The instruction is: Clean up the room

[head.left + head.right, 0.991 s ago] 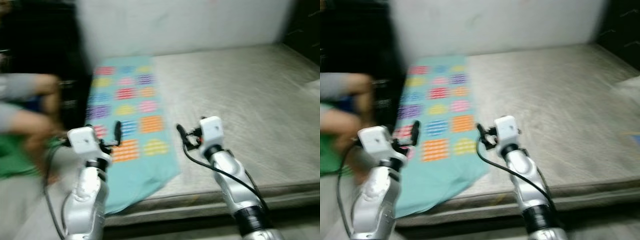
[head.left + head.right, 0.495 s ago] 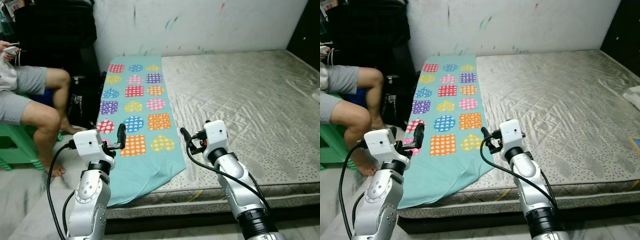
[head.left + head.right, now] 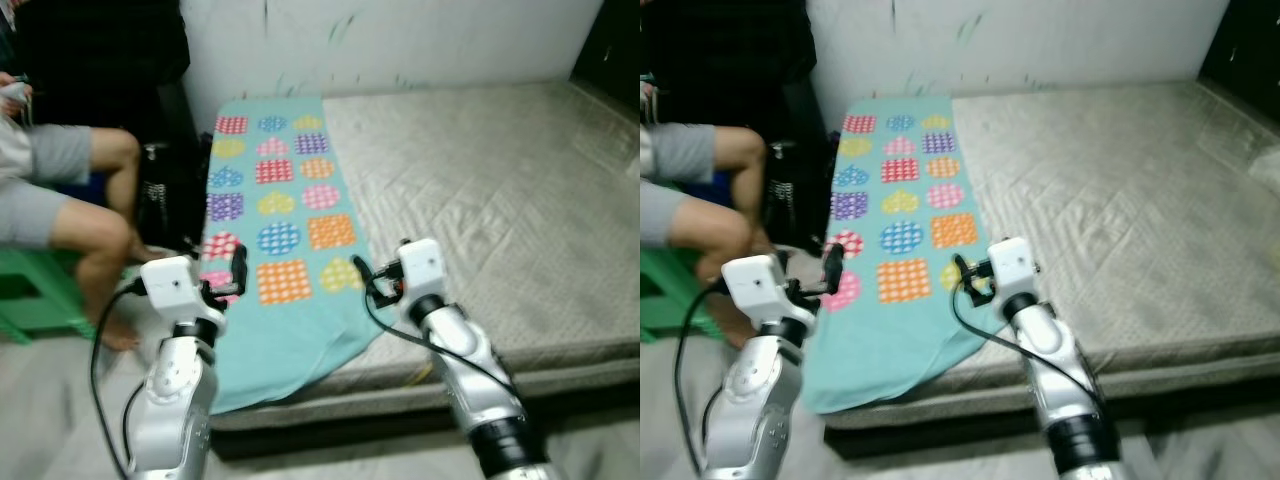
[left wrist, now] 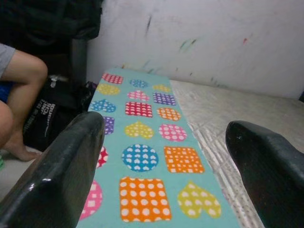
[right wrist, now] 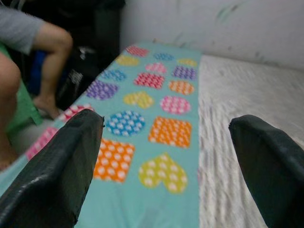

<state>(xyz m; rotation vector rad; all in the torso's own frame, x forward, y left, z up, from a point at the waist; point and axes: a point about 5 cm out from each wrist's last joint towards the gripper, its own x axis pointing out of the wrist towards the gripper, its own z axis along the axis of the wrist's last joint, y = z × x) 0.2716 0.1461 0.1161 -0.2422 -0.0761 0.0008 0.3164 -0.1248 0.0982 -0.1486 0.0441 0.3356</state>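
One teal cloth (image 3: 285, 250), printed with rows of dotted hearts, squares and circles in many colours. It lies flat along the left strip of a bare grey mattress (image 3: 500, 200), from the wall end to the near edge, where its corner hangs over the side toward the floor.

Two tools, both raised before the near end of the cloth. Left tool (image 4: 166, 171): fingers spread wide, nothing held, off the mattress's left corner by the hanging part. Right tool (image 5: 161, 166): fingers likewise wide apart and empty, above the near right edge of the cloth, near a yellow heart.

Handling, judged: thin, soft and light; it should drape and fold freely and offer no stiffness. A pinch in mid-panel would likely bunch it, so the near hem or the overhanging corner looks the better hold, one tool to each side.

One person, seated on a green stool (image 3: 40, 300) to the left, bare legs (image 3: 95, 230) close to the mattress. One dark bag (image 3: 160, 200) on the floor between person and bed.

Hard to make out: head views are somewhat blurred; the hem where the cloth hangs past the mattress is partly behind the left arm; how far the cloth trails down is unclear.
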